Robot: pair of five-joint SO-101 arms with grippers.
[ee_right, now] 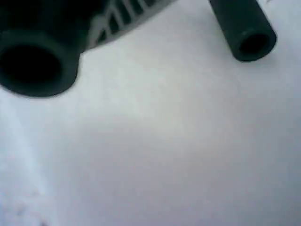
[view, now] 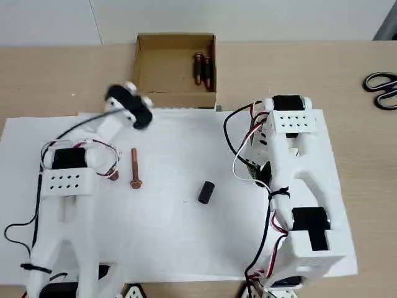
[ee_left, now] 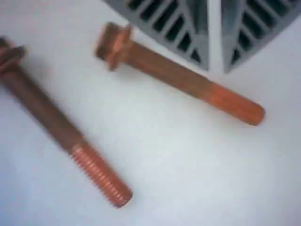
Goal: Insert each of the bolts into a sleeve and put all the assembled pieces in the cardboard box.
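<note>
Two copper bolts lie on the white sheet: one in full view [view: 134, 167] [ee_left: 178, 77], the other [view: 113, 175] [ee_left: 61, 127] partly under my left arm. My left gripper [view: 138, 113] [ee_left: 216, 66] hangs raised near the cardboard box [view: 175, 99]. Its ribbed fingers [ee_left: 164, 26] stand together with only a thin slit, just beyond the nearer bolt and holding nothing. My right gripper [view: 262, 171] [ee_right: 61, 47] is shut on a black sleeve [ee_right: 33, 66]. A second sleeve [view: 206, 192] [ee_right: 244, 28] lies loose mid-sheet. Dark assembled pieces [view: 203, 68] rest in the box.
The white paper sheet [view: 186, 248] covers the middle of the wooden table. Black scissors [view: 381, 90] lie at the far right edge. Loose wires [view: 239, 155] hang beside the right arm, and more run beside the left arm [view: 102, 149].
</note>
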